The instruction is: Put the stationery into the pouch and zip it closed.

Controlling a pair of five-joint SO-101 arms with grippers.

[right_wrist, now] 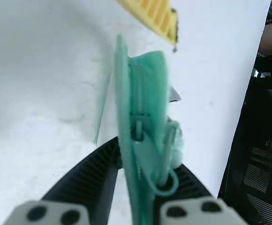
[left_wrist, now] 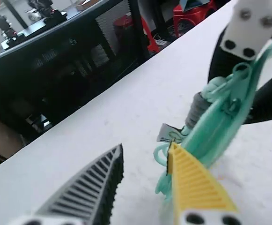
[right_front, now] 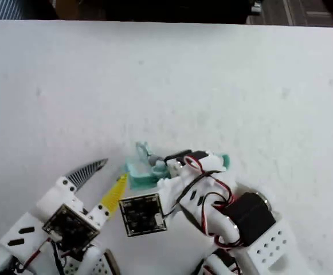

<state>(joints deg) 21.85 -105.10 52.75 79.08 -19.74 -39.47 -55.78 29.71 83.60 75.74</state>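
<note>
Left claw [right_front: 114,170] nearest: black ribbed finger [left_wrist: 96,185] and yellow ribbed finger [left_wrist: 194,187] spread apart, released. Yellow fingertip just beside teal soft plastic zip pouch [right_front: 138,175]. Pouch held upright on edge at white surface [right_front: 212,74]; contact with surface unclear. Right claw [right_wrist: 145,154] clenched on pouch, black fingers on both faces. Teal loop [right_wrist: 166,185] hangs by zip. Dark wire-mesh furniture [left_wrist: 79,61] beyond surface's far edge.

Pouch [right_front: 137,173] partly hidden under right gripper [right_front: 165,165], contents and zip state unclear, grey item [left_wrist: 199,107] against it too blurred to identify
</note>
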